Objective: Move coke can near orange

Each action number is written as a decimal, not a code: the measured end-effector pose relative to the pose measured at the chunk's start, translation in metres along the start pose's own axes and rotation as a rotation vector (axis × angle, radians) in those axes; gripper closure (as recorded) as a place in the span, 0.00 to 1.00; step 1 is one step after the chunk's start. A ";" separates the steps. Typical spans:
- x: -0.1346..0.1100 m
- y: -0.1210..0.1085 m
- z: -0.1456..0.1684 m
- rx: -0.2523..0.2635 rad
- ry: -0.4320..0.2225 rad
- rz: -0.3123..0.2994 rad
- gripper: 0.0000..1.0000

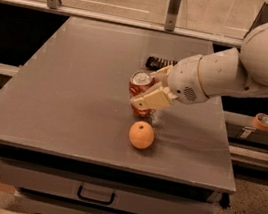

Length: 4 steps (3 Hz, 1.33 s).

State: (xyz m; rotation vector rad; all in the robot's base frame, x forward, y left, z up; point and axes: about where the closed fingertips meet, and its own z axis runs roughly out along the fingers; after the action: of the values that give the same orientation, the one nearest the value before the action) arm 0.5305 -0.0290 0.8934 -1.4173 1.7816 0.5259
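End effector [150, 86]: over the middle of the desk [76, 85], reaching in from 3 o'clock on a bulky white arm [241, 70]. Opening around the coke can [138, 86], one tan finger [151, 99] slanting across the front face, the other behind the rim at 1 o'clock.

Coke can: between the opening fingers, at 9 o'clock of the wrist housing. Long axis close to vertical, silver top up and leaning slightly toward 11 o'clock, red base down. Base just above or on the desk surface; contact not discernible.

Orange [141, 134]: on the desk at 6 o'clock of the can, just beside the base, a narrow gap between them.

Black packet [159, 62]: flat on the desk at 12 to 1 o'clock of the can, partly hidden by the arm.

Tape roll [263, 121]: off the desk, at 3 o'clock.

Drawer handle [95, 195]: under the desk front edge, at 6 o'clock.
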 end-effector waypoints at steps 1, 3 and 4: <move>0.008 0.011 -0.001 -0.022 0.021 0.008 0.36; 0.013 0.010 0.010 -0.048 0.028 0.014 0.00; 0.013 0.001 0.010 -0.048 0.011 0.020 0.00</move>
State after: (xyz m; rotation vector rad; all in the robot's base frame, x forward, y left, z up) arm 0.5312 -0.0298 0.8771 -1.4381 1.8044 0.5760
